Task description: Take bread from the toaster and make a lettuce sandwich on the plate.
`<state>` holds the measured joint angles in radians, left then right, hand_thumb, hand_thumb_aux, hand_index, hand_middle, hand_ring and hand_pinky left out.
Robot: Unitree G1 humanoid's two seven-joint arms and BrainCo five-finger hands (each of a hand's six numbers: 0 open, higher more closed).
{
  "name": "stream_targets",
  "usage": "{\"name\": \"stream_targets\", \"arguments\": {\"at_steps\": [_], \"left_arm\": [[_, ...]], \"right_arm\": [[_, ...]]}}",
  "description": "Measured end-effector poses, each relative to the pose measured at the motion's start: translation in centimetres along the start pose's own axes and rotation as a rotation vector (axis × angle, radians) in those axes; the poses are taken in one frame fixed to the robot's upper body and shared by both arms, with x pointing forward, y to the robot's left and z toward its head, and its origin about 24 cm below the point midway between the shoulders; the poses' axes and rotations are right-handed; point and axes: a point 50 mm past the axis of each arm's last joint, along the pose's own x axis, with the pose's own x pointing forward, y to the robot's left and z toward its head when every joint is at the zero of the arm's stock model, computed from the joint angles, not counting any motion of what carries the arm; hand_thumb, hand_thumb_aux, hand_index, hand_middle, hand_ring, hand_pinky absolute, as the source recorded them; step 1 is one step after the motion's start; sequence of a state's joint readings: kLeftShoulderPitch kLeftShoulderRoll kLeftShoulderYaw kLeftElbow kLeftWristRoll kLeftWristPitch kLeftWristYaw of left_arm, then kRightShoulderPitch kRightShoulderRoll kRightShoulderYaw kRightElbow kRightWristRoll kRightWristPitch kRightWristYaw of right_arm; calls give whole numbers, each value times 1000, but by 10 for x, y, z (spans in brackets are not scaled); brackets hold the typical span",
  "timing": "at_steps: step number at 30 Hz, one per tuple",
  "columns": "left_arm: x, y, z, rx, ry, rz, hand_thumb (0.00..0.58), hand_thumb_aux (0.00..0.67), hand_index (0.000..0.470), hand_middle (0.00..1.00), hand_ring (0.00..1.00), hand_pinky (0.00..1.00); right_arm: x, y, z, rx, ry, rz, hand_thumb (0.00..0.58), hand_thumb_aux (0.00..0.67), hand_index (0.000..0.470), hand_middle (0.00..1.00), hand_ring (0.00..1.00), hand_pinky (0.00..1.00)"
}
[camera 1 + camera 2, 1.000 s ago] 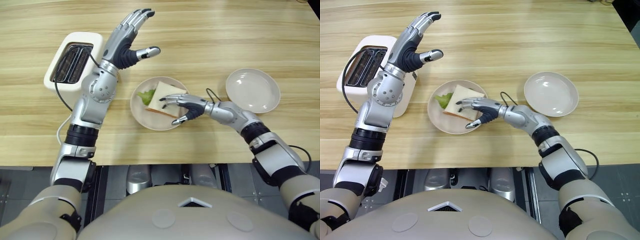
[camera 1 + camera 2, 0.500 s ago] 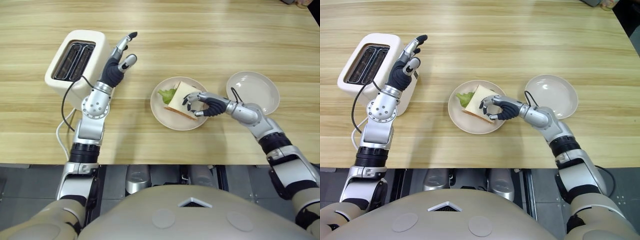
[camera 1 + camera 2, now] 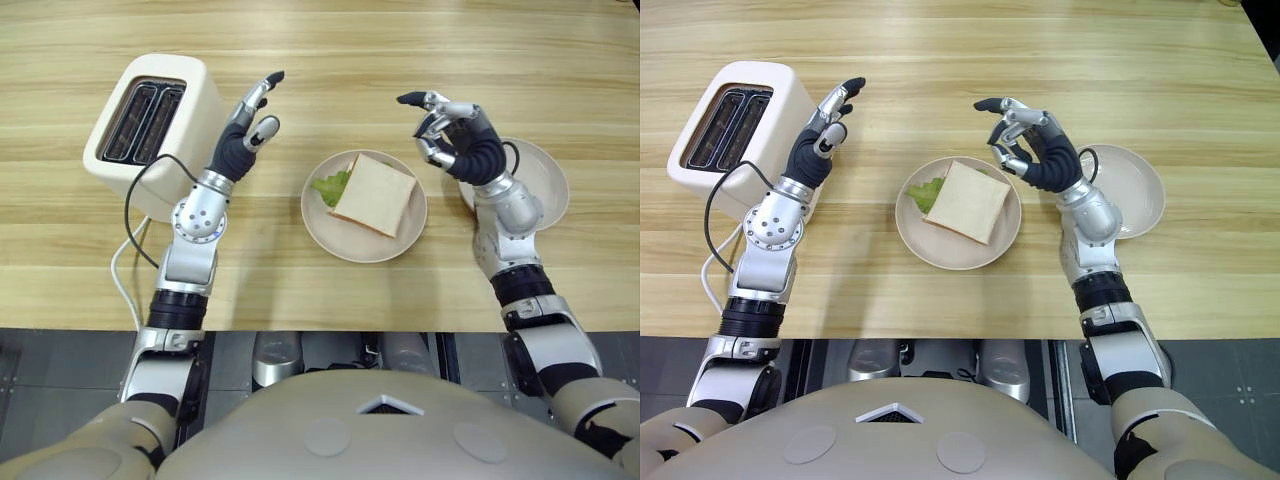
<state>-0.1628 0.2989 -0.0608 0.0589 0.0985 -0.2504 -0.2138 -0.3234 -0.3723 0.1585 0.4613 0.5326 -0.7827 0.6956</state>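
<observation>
A cream toaster [image 3: 150,128] stands at the left of the wooden table, its two slots dark. A round beige plate [image 3: 365,236] in the middle holds a sandwich: a slice of bread [image 3: 374,193] on top, green lettuce [image 3: 328,186] sticking out at its left. My left hand [image 3: 246,135] is raised just right of the toaster, fingers stretched out, holding nothing. My right hand [image 3: 455,137] hovers above the table right of the sandwich plate, fingers loosely curled, with nothing in it.
A second plate [image 3: 546,180], bare, lies at the right, partly behind my right wrist. My left arm's black cable [image 3: 133,192] loops in front of the toaster, and a white cable [image 3: 122,285] runs to the table's near edge.
My right hand has let go of the top bread slice and lifted up and to the right, away from the plate. The left hand has stayed beside the toaster.
</observation>
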Motion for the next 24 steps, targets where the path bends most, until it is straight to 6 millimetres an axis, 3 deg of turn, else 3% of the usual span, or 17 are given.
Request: {"name": "stream_targets", "arguments": {"at_steps": [1,2,3,4,5,6,7,10,13,17,20,24], "left_arm": [[-3,-2,-1,-35,5,-20,0,0,0,208,208,208],[-6,-4,-1,-77,8,-51,0,0,0,208,208,208],[-12,-8,0,-152,10,-119,201,129,88,1000,1000,1000],[-19,-12,-1,-206,19,-189,349,247,170,1000,1000,1000],[-25,-14,-2,-236,25,-239,493,410,281,1000,1000,1000],[-32,-18,-3,-281,31,-302,568,573,393,1000,1000,1000],[-41,-22,-2,-322,35,-372,580,670,460,1000,1000,1000],[-57,-30,-4,-415,51,-488,580,670,460,1000,1000,1000],[-66,-32,8,-467,7,-545,580,670,460,1000,1000,1000],[-87,-39,14,-456,33,-670,580,670,460,1000,1000,1000],[-99,-50,5,-374,126,-765,580,670,460,1000,1000,1000],[-89,-58,-14,-114,211,-787,580,670,460,1000,1000,1000]], "right_arm": [[-3,0,2,60,3,22,580,670,460,1000,1000,1000],[-7,1,4,124,11,55,580,670,460,1000,1000,1000],[-15,4,8,211,34,125,580,670,460,1000,1000,1000],[-24,8,9,275,68,184,580,670,460,1000,1000,1000],[-29,11,9,317,89,217,580,670,460,1000,1000,1000],[-36,16,10,361,117,261,580,670,460,1000,1000,1000],[-44,22,11,403,148,311,580,670,460,1000,1000,1000],[-56,33,12,486,203,383,580,670,460,1000,1000,1000],[-59,37,20,518,202,414,580,670,460,1000,1000,1000],[-78,46,31,552,275,487,580,670,460,1000,1000,1000],[-97,57,26,497,439,592,580,670,460,1000,1000,1000],[-109,71,8,309,632,716,580,670,460,1000,1000,1000]]}}
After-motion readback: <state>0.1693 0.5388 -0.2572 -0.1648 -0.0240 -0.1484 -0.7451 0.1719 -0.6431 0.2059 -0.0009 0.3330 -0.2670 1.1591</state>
